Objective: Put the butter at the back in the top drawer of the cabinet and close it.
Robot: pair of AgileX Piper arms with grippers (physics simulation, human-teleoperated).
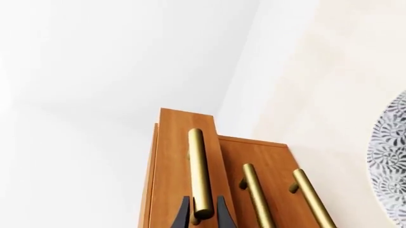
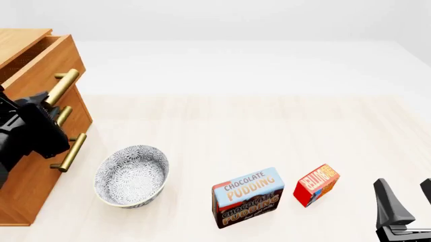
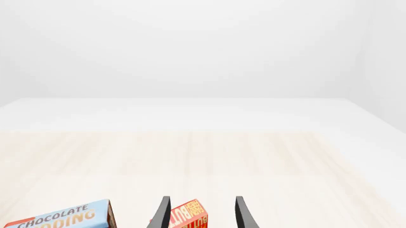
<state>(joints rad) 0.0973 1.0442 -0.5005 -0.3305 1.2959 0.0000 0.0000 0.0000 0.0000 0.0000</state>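
The cabinet stands at the left. Its top drawer is pulled out a little, in front of the two lower drawers. My left gripper is shut on the top drawer's brass handle. In the left wrist view the dark fingers flank that handle on the drawer front. The butter stands on the table at the front right. My right gripper is open and empty, to the right of the butter and apart from it. The right wrist view shows the butter ahead between the fingers.
A patterned bowl sits just right of the cabinet, below the drawer fronts; it also shows in the left wrist view. The chocolate pudding box stands left of the butter and shows in the right wrist view. A white wall lies behind the table.
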